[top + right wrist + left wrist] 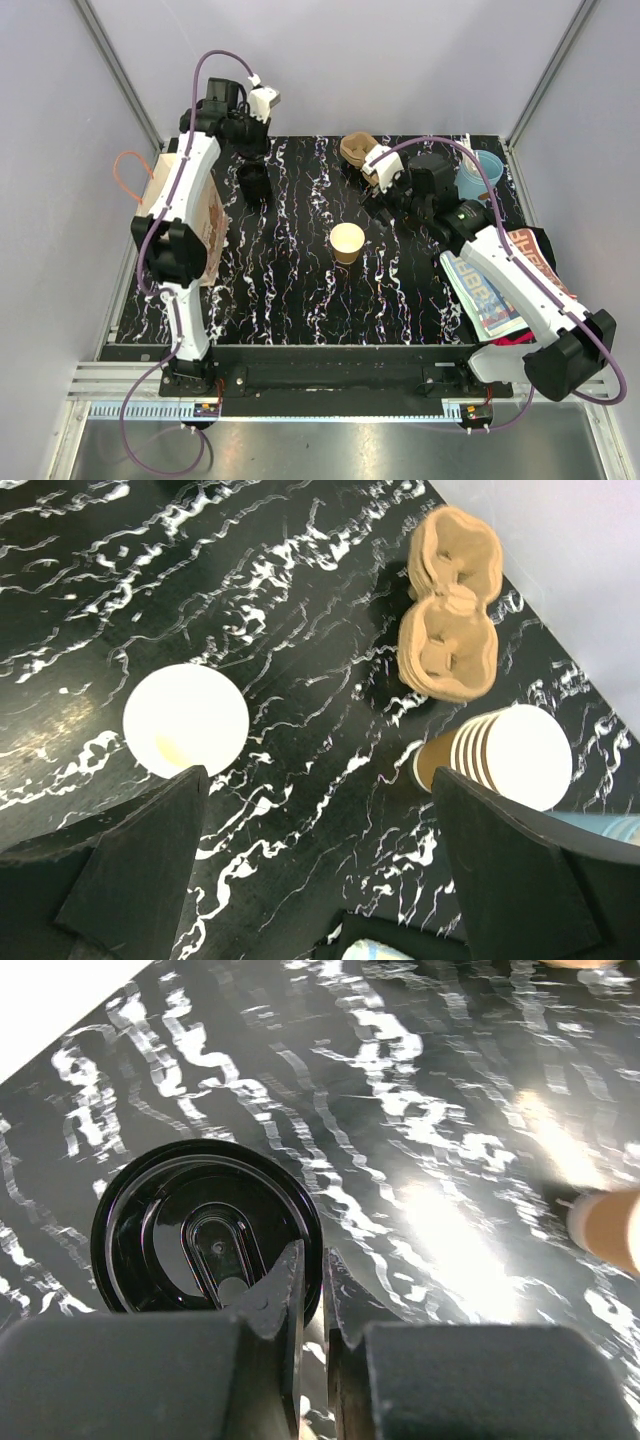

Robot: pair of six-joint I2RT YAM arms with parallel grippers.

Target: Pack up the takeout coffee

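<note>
The tan paper cup (347, 243) stands open and upright mid-table, its pale inside (185, 720) showing at the left of the right wrist view. Its round black lid (205, 1230) is at the back left, apart from the cup. My left gripper (315, 1280) is shut on the lid's right rim, one finger inside the rim and one outside. In the top view the left gripper (263, 151) is left of and behind the cup. My right gripper (320, 850) is open and holds nothing; in the top view the right gripper (383, 210) hangs just right of and behind the cup.
A brown pulp cup carrier (450, 605) lies at the back, with a stack of nested tan cups (495, 755) standing upright beside it. A light blue cup (480, 175) stands at the back right. A paper bag (185, 215) lies at the left edge and printed papers (500, 285) at the right.
</note>
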